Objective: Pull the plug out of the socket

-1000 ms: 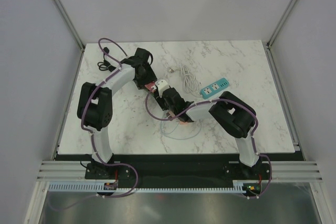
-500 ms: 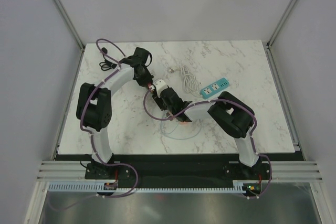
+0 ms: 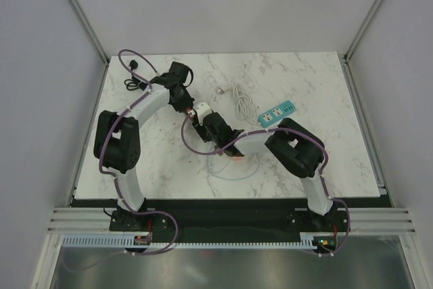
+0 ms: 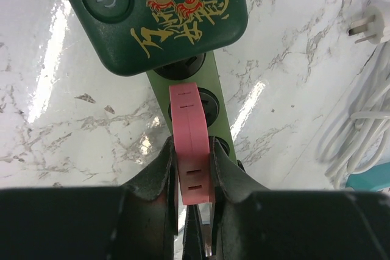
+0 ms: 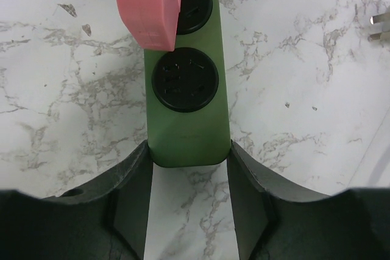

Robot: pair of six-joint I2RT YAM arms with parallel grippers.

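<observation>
The socket is a green power strip with round black outlets and a dark green switch head. My right gripper is shut on its plain end, flat on the marble. The pink plug sits between the left gripper's fingers, which are shut on its sides. In the right wrist view the plug stands over the left part of the far outlet. Whether its pins are still in is hidden. From above, both grippers meet at mid-table and cover the strip.
A teal power strip lies to the right, its white cable coiled behind and a white plug at the end. A black cable is at the back left. A thin white cord loop lies near the front.
The left gripper has shut on the pink plug. Both arms have shifted slightly left and back, taking the strip along.
</observation>
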